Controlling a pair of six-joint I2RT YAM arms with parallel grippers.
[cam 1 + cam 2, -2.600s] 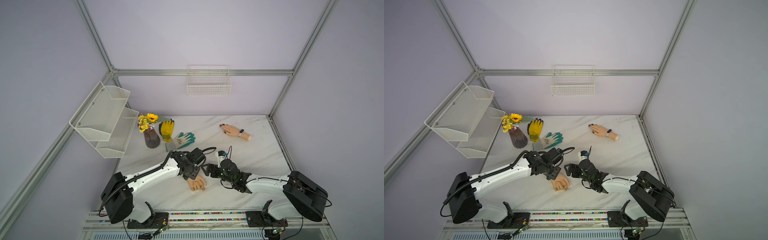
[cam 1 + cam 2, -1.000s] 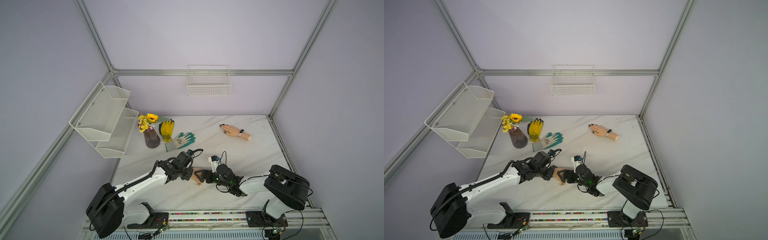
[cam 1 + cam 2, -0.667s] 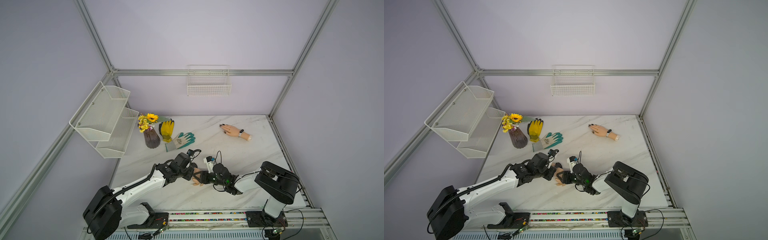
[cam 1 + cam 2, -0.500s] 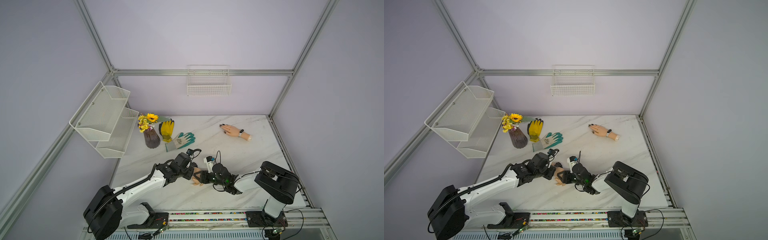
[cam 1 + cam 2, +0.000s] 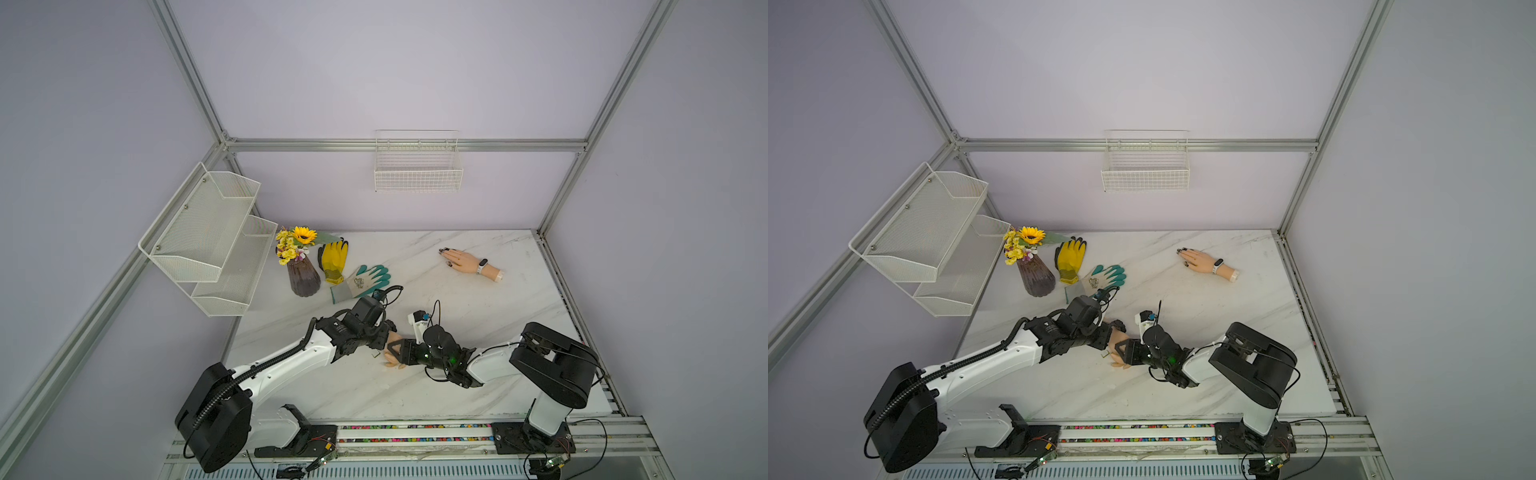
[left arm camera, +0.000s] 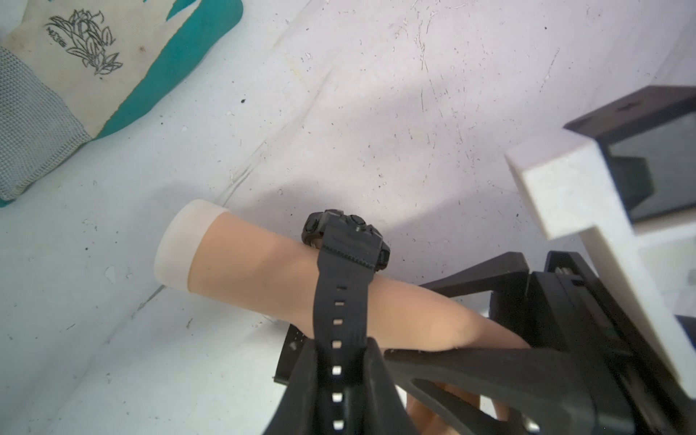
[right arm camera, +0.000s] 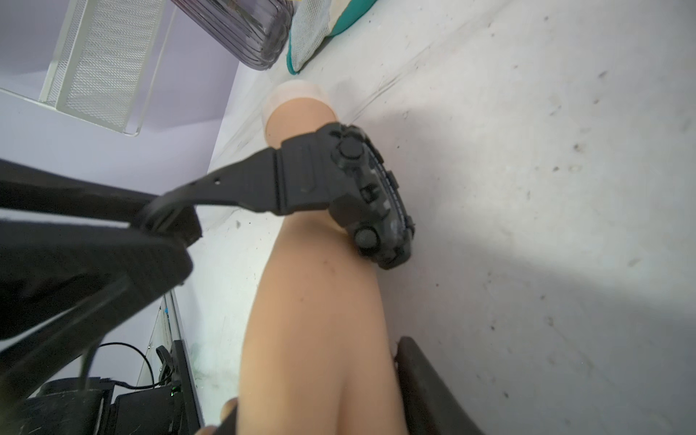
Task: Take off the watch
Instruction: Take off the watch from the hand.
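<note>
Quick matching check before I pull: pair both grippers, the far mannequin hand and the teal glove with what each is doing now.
1 left gripper
2 right gripper
3 far mannequin hand
4 teal glove

A lies beside yellow glove
B pinches black watch strap
C wears white band
D grips near mannequin hand

Pairs: 1-B, 2-D, 3-C, 4-A

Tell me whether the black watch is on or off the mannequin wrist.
Still on: the black watch case sits against the mannequin wrist, strap pinched by the left gripper.
</note>
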